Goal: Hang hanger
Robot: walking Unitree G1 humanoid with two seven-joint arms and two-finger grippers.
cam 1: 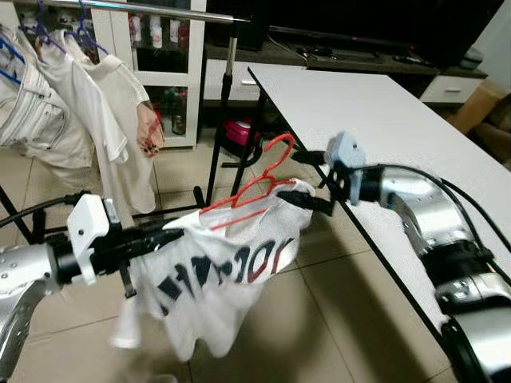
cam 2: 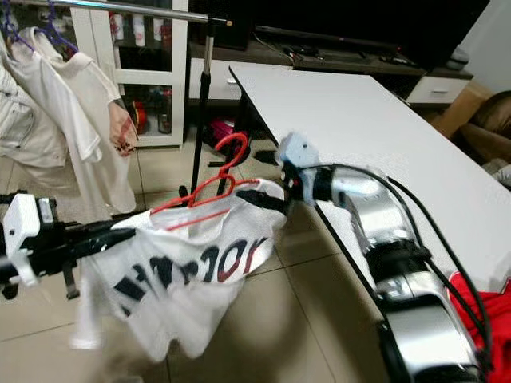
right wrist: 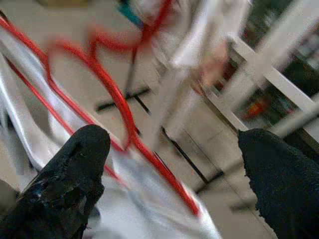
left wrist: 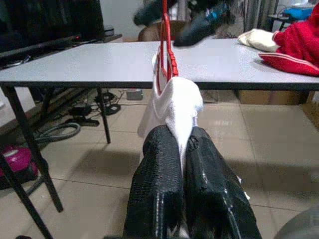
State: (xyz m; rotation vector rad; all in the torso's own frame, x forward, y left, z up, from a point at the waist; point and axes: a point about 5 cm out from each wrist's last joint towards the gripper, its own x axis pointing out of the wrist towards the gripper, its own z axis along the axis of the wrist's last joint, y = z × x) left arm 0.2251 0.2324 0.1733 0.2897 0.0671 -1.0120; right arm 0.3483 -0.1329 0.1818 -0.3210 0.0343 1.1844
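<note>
While the left hand (cam 1: 172,233) pinches a white printed T-shirt (cam 1: 215,275) on a red plastic hanger (cam 1: 254,190), right hand (cam 1: 307,198) spread wide at the hanger's shoulder, metal clothes rail (cam 1: 144,9) above.

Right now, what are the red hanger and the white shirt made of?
The hanger looks like plastic: thin, smooth, evenly bright red, with a slight sheen. It could be coated wire; the pictures don't settle that. The shirt looks like soft matte cloth, perhaps cotton: it sags and folds where the left tool pinches it.
</note>
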